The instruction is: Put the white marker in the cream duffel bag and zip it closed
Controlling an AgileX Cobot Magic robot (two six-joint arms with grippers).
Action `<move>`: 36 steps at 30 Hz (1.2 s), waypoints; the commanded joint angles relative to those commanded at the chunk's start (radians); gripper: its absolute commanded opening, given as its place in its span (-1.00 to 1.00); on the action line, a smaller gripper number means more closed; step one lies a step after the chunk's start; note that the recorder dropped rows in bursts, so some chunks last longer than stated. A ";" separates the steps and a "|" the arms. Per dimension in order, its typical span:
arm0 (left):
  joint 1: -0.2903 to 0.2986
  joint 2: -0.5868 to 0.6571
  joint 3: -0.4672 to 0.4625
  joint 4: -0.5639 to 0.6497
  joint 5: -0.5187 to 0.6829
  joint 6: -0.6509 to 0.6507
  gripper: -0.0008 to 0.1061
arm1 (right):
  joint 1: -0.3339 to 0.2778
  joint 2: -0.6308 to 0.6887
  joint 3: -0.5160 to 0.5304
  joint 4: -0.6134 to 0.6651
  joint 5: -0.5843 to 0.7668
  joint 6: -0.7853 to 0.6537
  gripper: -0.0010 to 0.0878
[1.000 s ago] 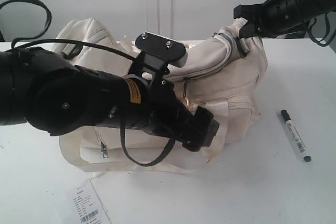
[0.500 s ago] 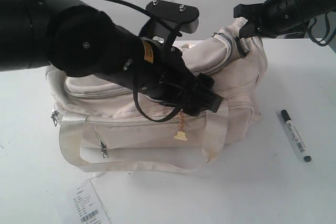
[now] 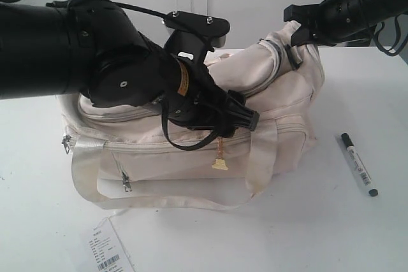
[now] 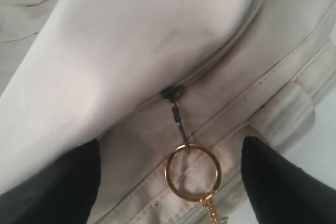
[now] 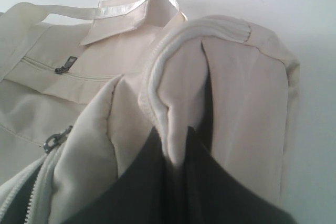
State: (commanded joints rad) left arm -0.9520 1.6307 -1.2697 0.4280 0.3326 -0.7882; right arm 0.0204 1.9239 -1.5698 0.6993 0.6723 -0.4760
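The white marker (image 3: 358,173) lay on the desk (image 3: 306,234) right of the cream duffel bag (image 3: 191,157), its long axis running toward the camera, nearer the right arm. The right end effector (image 3: 298,27) pinched the bag's end fabric; the left end effector (image 3: 245,119) stood open astride the zip pull (image 4: 178,119).

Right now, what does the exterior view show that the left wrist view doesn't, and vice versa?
Only the exterior view: the white marker lying on the table beside the cream duffel bag, not in it; a paper barcode tag in front of the bag; the right gripper pinching the bag's raised end.
Only the left wrist view: the grey zip pull meeting a gold ring, between the left gripper's open fingers, not gripped.
Both: the bag's cream fabric and the left gripper close to it.
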 joint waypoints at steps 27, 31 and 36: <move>-0.048 0.063 0.000 0.202 -0.032 -0.269 -0.47 | 0.000 0.000 0.000 0.000 0.000 0.000 -0.98; -0.048 0.055 0.000 0.202 -0.048 -0.232 -0.98 | 0.000 0.000 0.000 0.000 0.000 0.000 -0.98; -0.048 0.004 0.000 0.202 -0.064 -0.223 -0.99 | 0.000 0.000 0.000 0.000 0.000 0.000 -0.98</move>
State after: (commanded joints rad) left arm -1.0004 1.6348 -1.2697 0.6298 0.2682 -1.0107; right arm 0.0204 1.9239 -1.5698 0.6993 0.6723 -0.4760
